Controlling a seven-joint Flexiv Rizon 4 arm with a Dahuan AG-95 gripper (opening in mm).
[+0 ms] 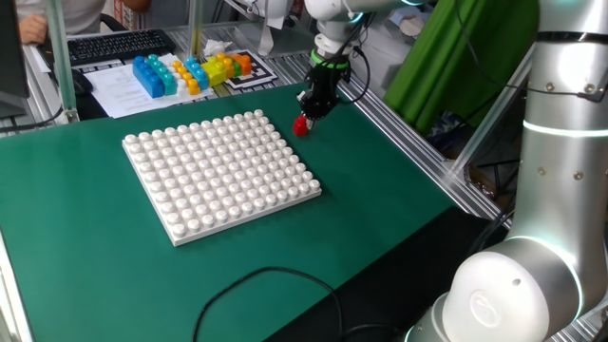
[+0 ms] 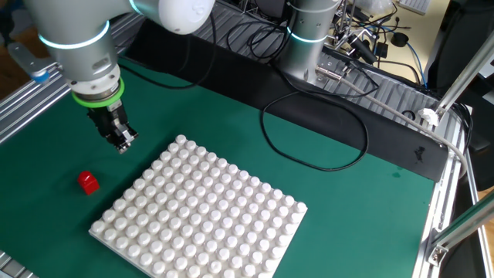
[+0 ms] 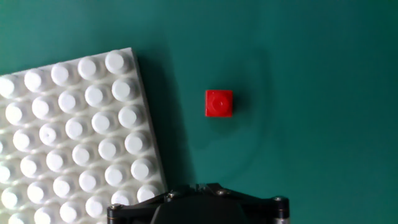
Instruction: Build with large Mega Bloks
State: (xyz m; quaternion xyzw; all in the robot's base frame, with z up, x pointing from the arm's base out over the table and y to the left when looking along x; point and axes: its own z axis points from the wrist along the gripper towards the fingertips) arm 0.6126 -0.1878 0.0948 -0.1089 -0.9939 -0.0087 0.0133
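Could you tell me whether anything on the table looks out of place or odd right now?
Only mildly: one red brick sits alone on the green mat, apart from the white baseplate and far from the other bricks grouped at the table's far edge. Nothing looks spilled or damaged.

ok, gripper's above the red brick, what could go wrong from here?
1. The red brick is small and lies alone on the green mat; a slightly off-centre descent by the gripper could nudge it aside.
2. It lies close to the corner of the white baseplate, so a finger might catch that edge.
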